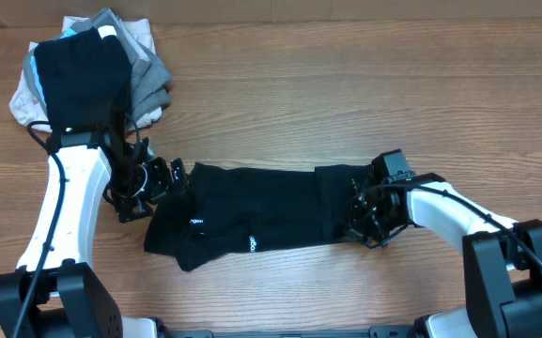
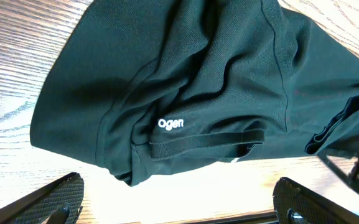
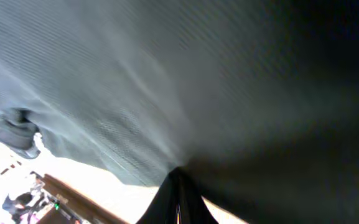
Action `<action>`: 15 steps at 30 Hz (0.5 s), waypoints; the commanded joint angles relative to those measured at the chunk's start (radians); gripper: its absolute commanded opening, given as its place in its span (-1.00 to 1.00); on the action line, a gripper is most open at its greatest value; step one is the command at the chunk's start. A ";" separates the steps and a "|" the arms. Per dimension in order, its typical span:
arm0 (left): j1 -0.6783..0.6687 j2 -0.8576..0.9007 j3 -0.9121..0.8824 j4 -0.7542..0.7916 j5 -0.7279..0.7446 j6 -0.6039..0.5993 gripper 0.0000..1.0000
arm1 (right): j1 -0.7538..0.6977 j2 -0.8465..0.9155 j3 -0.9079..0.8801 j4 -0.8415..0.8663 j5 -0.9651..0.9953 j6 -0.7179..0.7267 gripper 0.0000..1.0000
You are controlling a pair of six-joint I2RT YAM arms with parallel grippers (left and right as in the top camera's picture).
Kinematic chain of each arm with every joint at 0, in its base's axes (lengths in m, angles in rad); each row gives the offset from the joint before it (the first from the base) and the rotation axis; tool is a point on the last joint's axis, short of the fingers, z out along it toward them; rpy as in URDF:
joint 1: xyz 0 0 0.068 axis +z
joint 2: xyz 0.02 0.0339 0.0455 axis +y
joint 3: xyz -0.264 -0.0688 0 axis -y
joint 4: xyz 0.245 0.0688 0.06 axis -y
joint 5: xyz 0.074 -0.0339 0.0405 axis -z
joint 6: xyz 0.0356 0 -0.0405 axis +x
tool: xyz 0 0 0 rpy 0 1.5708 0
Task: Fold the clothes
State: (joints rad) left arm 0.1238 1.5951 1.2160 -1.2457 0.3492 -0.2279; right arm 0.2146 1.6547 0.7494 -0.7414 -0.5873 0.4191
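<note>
To fold well, the right pincer point(image 1: 352, 222) should be letting go of its folded-over end and backing away, leaving it flat and even. It is pinching the 3 o'clock end of the black shirt point(image 1: 252, 221), which is lying mid-tabletop point(image 1: 346, 75). Its arm is reaching in low from 4 o'clock. The left pincer point(image 1: 175, 178) is hovering wide open at the 9 o'clock end.

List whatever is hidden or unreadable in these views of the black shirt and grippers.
- Right wrist view: the black fabric shirt fills the frame, blurred; how much cloth the shut right gripper pinches is hidden.
- Left wrist view: a fold seems to hide part of the white lettering; the bottom edge crops the open left gripper.
- Overhead: the lower layers of the stacked garment pile lie under its black top piece.
</note>
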 commanded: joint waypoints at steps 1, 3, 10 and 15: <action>-0.008 -0.011 -0.003 -0.002 0.014 0.024 1.00 | -0.033 -0.075 0.078 -0.072 0.066 0.019 -0.92; -0.008 -0.011 -0.003 -0.002 0.014 0.024 1.00 | -0.058 -0.124 0.154 -0.174 0.153 0.015 -0.88; -0.008 -0.011 -0.003 -0.003 0.014 0.023 1.00 | -0.201 -0.198 0.410 -0.391 0.282 -0.120 1.00; -0.008 -0.011 -0.003 -0.005 0.014 0.024 1.00 | -0.340 -0.169 0.395 -0.362 0.276 -0.174 1.00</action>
State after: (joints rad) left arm 0.1238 1.5951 1.2160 -1.2469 0.3489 -0.2279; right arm -0.0669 1.4593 1.1568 -1.1095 -0.3431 0.3058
